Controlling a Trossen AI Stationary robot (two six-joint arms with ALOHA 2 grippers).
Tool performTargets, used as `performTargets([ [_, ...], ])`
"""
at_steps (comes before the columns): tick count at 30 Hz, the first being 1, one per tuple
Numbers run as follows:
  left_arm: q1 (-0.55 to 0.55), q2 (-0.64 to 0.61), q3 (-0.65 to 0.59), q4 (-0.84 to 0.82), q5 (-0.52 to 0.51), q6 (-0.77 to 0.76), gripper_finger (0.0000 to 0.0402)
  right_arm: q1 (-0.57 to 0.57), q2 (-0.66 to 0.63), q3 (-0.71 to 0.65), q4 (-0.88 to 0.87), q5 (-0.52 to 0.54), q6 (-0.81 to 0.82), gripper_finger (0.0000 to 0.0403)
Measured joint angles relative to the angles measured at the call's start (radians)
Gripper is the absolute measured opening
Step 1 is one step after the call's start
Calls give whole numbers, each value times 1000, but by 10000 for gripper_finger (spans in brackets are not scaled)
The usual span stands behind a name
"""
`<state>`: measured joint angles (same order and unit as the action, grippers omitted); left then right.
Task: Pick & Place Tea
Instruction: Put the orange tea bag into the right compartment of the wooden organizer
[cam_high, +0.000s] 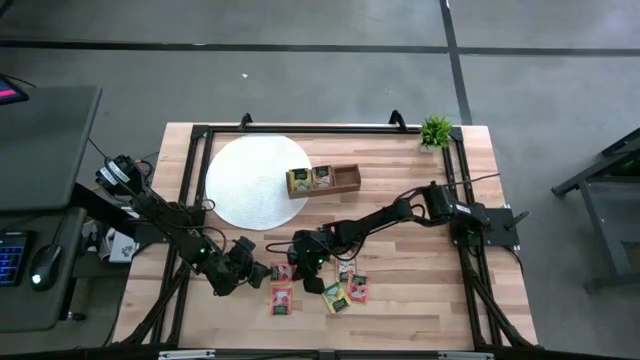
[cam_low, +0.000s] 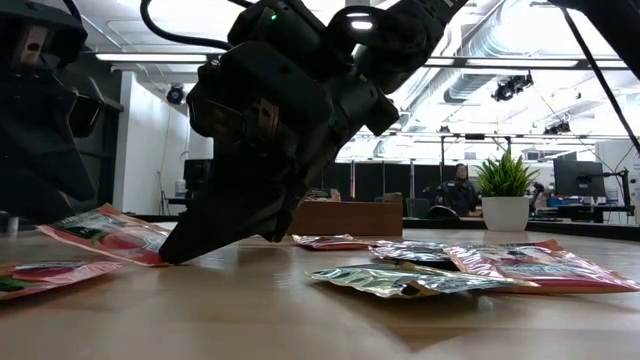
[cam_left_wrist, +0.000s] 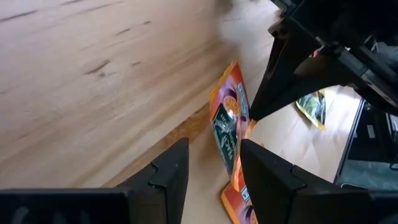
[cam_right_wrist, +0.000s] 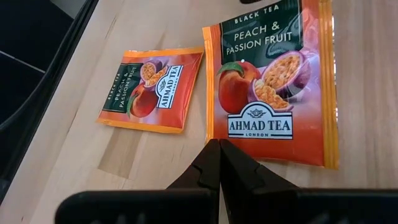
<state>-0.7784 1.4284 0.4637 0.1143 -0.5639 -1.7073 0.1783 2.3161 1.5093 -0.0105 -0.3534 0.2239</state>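
- Light butcher-block wooden table (cam_high: 420, 300), bearing both dark arms and all items listed below.
- White round woven placemat (cam_high: 245, 180) at the far centre-left, with a brown wooden three-compartment tray (cam_high: 345, 178) just beside its right edge; two flat packets (cam_high: 310, 179) already lodged in the tray's left and middle compartments, right compartment apparently vacant.
- Loose cluster of flat square foil tea packets (cam_high: 345, 292) near the front edge, in orange-red, yellow and green, well apart from the tray.
- Right gripper (cam_right_wrist: 219, 163), lowered over the cluster's left part, fingers pressed together and pinching the edge of an orange packet; tips on or just above the wood in the right wrist view.
- Left gripper (cam_left_wrist: 211, 168), low over the table just left of the cluster, fingers (cam_left_wrist: 171, 171) part open, the edge of an orange packet between them.
- Large-looking orange "Peach & Passion Fruit" packet (cam_right_wrist: 272, 81), tilted up off the table immediately ahead of the closed right tips, its near edge caught between them.
- Second orange packet of the same kind (cam_right_wrist: 151, 90), flat, near the first but apart, off to one side of the right tips.
- Orange packet (cam_left_wrist: 229, 127) reaching between the left fingers, between that gripper and the right arm's dark body.
- Handling, judged: very light, thin, pliable, glossy and therefore slippery; not fragile, though creasable. Flat against wood, hence little to seize from above; best taken at an edge or corner once lifted or tilted, pinched across the thin sealed margin.
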Motion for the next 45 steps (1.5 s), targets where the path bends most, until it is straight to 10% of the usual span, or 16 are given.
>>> performTargets([
  [45, 130, 24, 1, 115, 220, 185, 133, -2, 2, -2, 14, 1, 15, 0],
])
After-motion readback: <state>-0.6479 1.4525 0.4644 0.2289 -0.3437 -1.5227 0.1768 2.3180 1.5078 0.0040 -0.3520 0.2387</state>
